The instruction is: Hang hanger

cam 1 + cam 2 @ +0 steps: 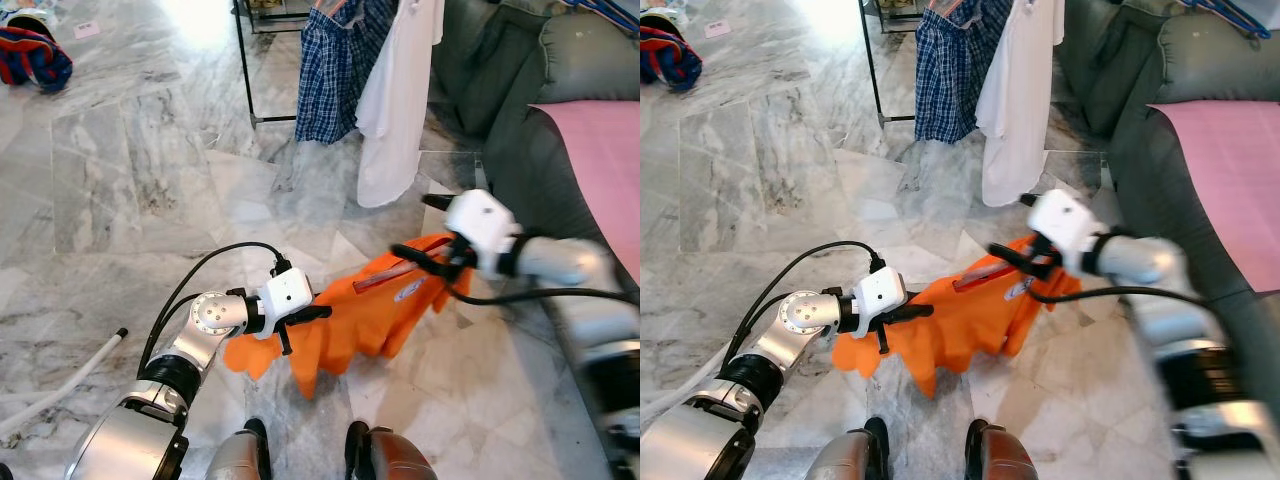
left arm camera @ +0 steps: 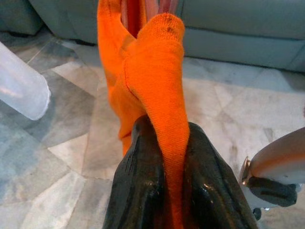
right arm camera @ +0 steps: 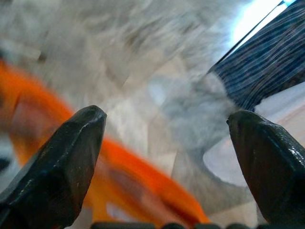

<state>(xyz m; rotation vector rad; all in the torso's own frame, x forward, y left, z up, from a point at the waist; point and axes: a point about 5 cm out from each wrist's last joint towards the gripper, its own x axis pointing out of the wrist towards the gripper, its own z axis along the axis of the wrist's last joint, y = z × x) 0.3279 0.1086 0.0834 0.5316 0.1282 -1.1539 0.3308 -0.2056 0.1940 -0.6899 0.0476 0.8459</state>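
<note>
Left hand [image 1: 305,322]: clamped hard on a fold of the orange garment [image 1: 350,325]; in the left wrist view the cloth runs up out from between the two black fingers [image 2: 143,186], pinched flat. Purpose, as I judge it: to keep one end of the garment lifted off the marble floor [image 1: 120,180] and stretched towards the other arm.

Right hand [image 1: 432,262]: fingers spread wide, as the right wrist view shows, with nothing between them; the orange cloth lies just under them. It sits at the garment's upper edge, near the neck, where a reddish strip [image 1: 385,278], possibly the hanger, shows inside the cloth. I cannot tell whether the fingers touch it. The arm is blurred.

Orange garment: held by the left hand only, reaching towards the open right hand, its lower part drooping close to the floor in front of the robot's feet [image 1: 300,455].

Clothes rack [image 1: 245,70]: black frame, standing well beyond the garment. Holds a blue checked shirt [image 1: 335,65] and a white garment [image 1: 395,95], both hanging. The likely destination; the orange piece is not yet on it.

Grey sofa [image 1: 520,110]: to the robot's right, carrying a pink sheet [image 1: 600,170].

Other: white tube [image 1: 60,385] on the floor at the left; bundle of dark and red cloth [image 1: 35,55] on the floor far left.
</note>
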